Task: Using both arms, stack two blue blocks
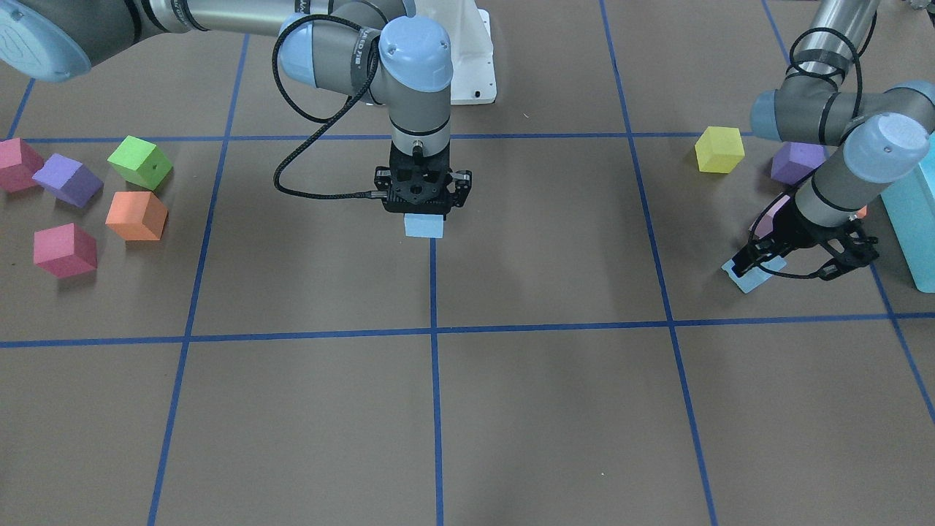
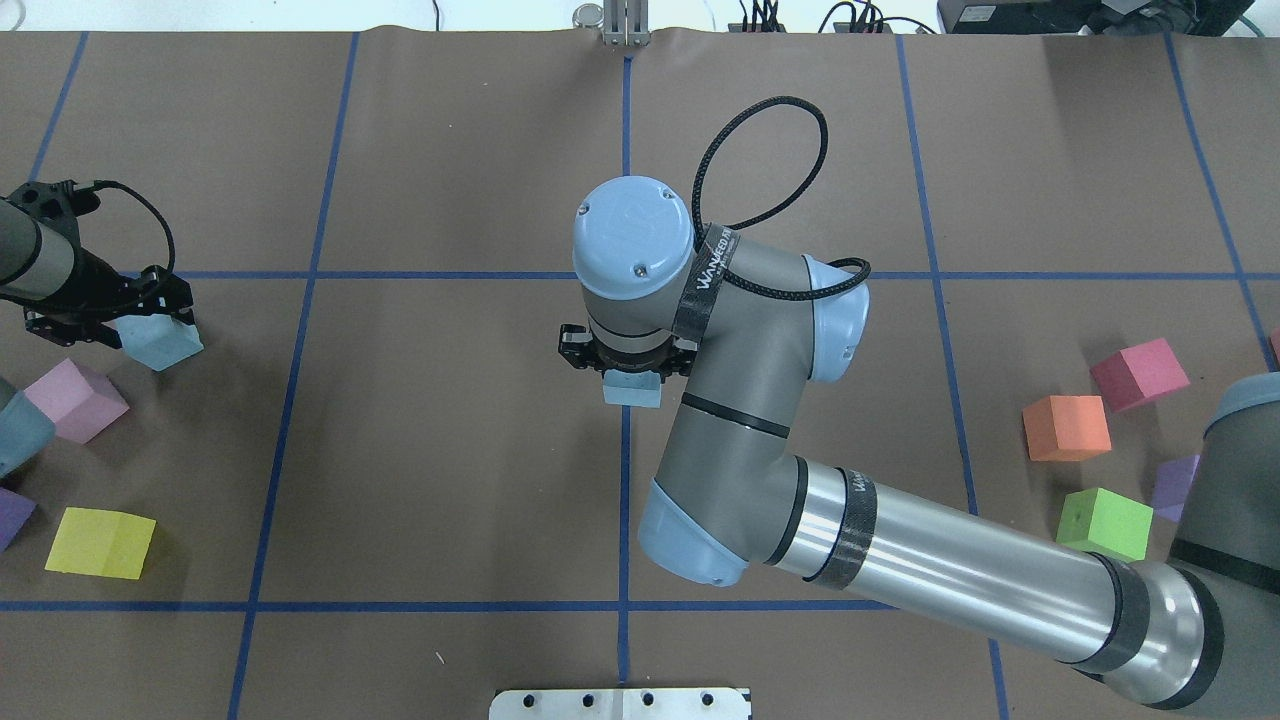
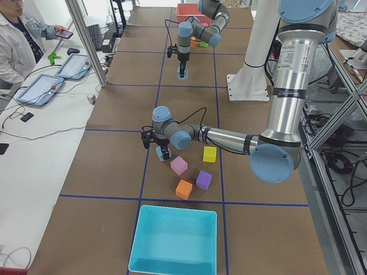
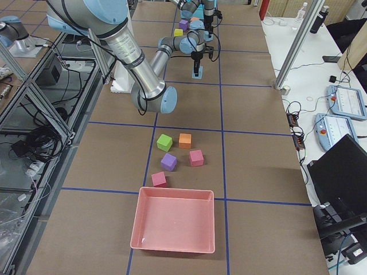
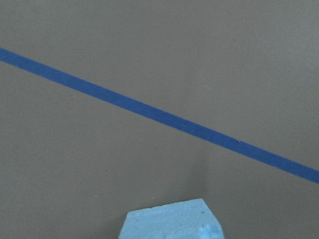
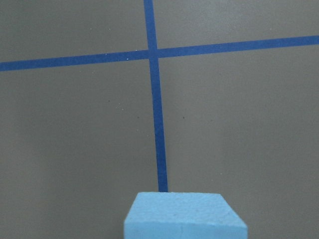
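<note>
My right gripper [image 2: 628, 370] hangs straight down over the middle of the table and is shut on one pale blue block [image 2: 633, 390]. That block shows under the gripper in the front view [image 1: 424, 226], over a blue tape line, and in the right wrist view [image 6: 184, 215]. My left gripper [image 2: 140, 320] is at the table's left side, open around the other blue block [image 2: 160, 342], which is tilted close to the table [image 1: 752, 276]. A corner of it shows in the left wrist view [image 5: 169, 220]. The two blocks are far apart.
Near my left gripper lie a pink cube [image 2: 75, 400], a yellow cube [image 2: 100, 542], a purple cube [image 1: 796, 162] and the turquoise bin [image 1: 913, 219]. On the right side lie magenta [image 2: 1138, 373], orange [image 2: 1067, 427], green [image 2: 1105, 523] and purple [image 2: 1175, 485] cubes. A pink tray [image 4: 175, 220] stands beyond them.
</note>
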